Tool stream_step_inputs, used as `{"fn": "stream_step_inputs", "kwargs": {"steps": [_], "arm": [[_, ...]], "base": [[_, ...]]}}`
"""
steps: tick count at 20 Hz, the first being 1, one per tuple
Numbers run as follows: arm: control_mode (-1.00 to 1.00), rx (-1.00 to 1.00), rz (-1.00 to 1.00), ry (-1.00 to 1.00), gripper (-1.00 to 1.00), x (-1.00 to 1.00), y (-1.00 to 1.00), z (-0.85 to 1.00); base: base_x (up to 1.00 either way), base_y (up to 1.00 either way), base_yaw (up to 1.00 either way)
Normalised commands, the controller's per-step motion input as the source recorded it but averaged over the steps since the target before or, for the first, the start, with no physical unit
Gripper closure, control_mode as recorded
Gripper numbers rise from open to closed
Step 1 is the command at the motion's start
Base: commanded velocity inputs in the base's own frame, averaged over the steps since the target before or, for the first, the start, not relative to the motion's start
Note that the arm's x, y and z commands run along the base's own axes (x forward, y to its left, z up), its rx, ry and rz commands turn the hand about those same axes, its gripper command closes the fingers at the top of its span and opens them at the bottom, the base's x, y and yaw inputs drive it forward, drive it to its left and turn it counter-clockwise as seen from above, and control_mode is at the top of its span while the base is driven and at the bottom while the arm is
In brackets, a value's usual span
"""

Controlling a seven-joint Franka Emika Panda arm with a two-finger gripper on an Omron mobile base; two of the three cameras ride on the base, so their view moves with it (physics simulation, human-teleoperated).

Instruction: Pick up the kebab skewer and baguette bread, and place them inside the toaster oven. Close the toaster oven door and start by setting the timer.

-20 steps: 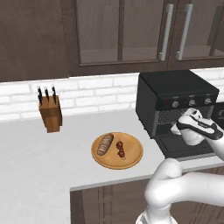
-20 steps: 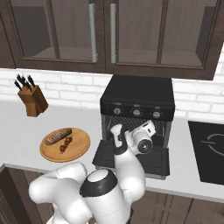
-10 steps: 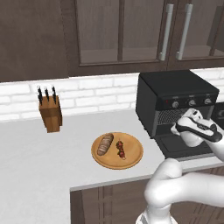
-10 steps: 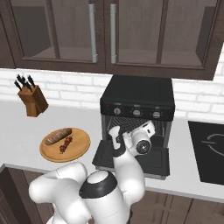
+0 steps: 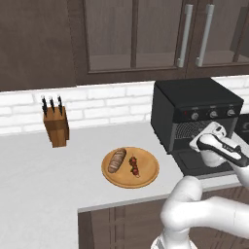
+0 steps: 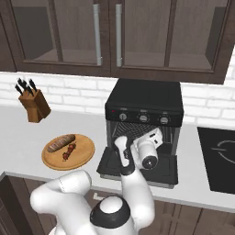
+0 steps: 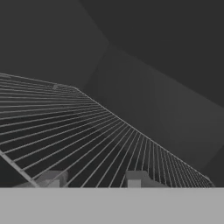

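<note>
1. The oven point(image 6: 144, 98) stood at the back of the counter point(image 5: 29, 170), close to the brick wall, and its door point(image 6: 137, 166) lay folded down flat toward the front edge. This probably was so that the food could go in without obstacle.
2. The skewer point(image 5: 133, 165) and the bread point(image 5: 117, 160) lay side by side on the wooden plate point(image 5: 148, 176), the bread on the side nearer to the knife block point(image 5: 56, 127). The plate sat near the front edge of the counter, just beside the open door, which seemed a handy place for a short carry.
3. Nothing was inside the oven; in the hand view the wire rack point(image 7: 87, 135) was bare, so both things were not yet moved, as it looked.
4. The gripper point(image 7: 94, 178) was in front of the oven mouth, above the door, and it pointed into the dark inside.
5. The two finger tips point(image 7: 135, 178) stood apart with an open gap between them, and nothing was held there. They did not seem to touch the rack.
6. The likely next need was to bring the hand to the plate, but this is only a judgement.
</note>
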Motion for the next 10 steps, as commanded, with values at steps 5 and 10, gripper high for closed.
{"fn": "stream_step_inputs", "kwargs": {"steps": [5,10], "arm": [[-1.0,0.07,-0.02,-0.03,1.0,-0.37,-0.03,0.31],[-1.0,0.07,-0.05,0.05,1.0,-0.62,-0.09,0.5]], "base": [[0.0,0.0,0.0],[0.0,0.0,0.0]]}}
